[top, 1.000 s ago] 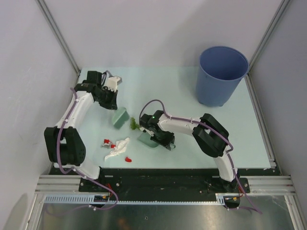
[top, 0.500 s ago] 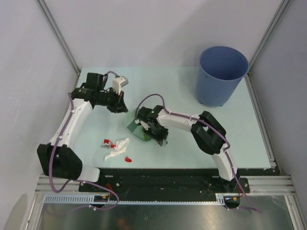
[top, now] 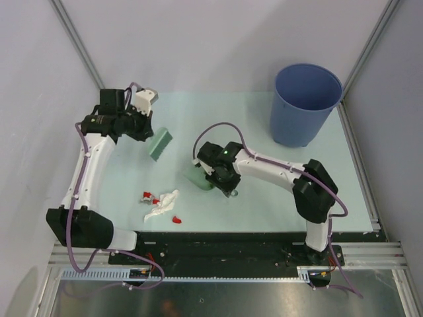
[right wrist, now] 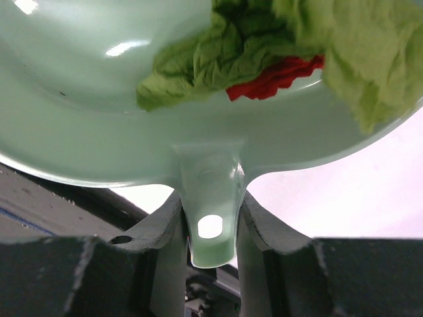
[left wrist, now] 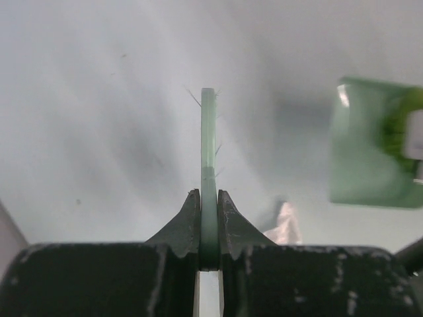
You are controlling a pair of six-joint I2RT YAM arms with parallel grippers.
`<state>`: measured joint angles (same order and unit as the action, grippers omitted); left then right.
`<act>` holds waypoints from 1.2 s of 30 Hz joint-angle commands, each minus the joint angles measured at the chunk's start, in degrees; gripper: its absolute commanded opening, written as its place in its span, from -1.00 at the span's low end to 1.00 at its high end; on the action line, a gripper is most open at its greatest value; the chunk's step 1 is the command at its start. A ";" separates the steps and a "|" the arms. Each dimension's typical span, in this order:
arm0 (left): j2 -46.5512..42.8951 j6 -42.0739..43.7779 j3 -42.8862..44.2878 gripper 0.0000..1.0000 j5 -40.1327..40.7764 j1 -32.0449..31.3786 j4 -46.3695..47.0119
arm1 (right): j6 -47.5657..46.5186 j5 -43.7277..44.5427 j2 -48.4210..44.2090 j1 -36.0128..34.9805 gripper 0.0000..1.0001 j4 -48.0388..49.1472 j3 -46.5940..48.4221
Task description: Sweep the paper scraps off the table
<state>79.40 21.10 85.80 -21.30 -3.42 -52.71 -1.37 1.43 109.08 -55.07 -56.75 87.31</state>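
My left gripper point(top: 144, 127) is shut on the pale green brush point(top: 160, 144), held at the table's far left; the left wrist view shows the brush point(left wrist: 209, 139) edge-on between the jaws point(left wrist: 209, 214). My right gripper point(top: 223, 179) is shut on the handle point(right wrist: 211, 221) of the pale green dustpan point(top: 197, 178). The pan point(right wrist: 92, 132) holds a green paper scrap point(right wrist: 264, 39) and a red piece point(right wrist: 274, 76). A white crumple point(top: 162, 204) and red pieces point(top: 148, 196) lie on the table point(top: 264, 198) near the front left.
A tall blue bin point(top: 304, 102) stands at the far right corner. Another red piece point(top: 177, 219) lies by the front rail point(top: 218, 232). Grey walls with metal posts close in the table on three sides.
The left arm swept the brush to the dustpan, then drew it back to the far left. The green scrap went from the table into the pan. The right arm shifted the pan slightly.
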 commanded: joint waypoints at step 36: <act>-6.09 4.56 -11.44 -1.00 4.78 0.87 2.87 | -113.68 32.68 -26.81 49.79 -1.00 73.72 -9.52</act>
<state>75.53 24.51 74.67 -15.22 -2.50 -51.16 -101.69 41.06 84.18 -7.49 8.60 77.25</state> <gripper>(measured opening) 0.095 0.324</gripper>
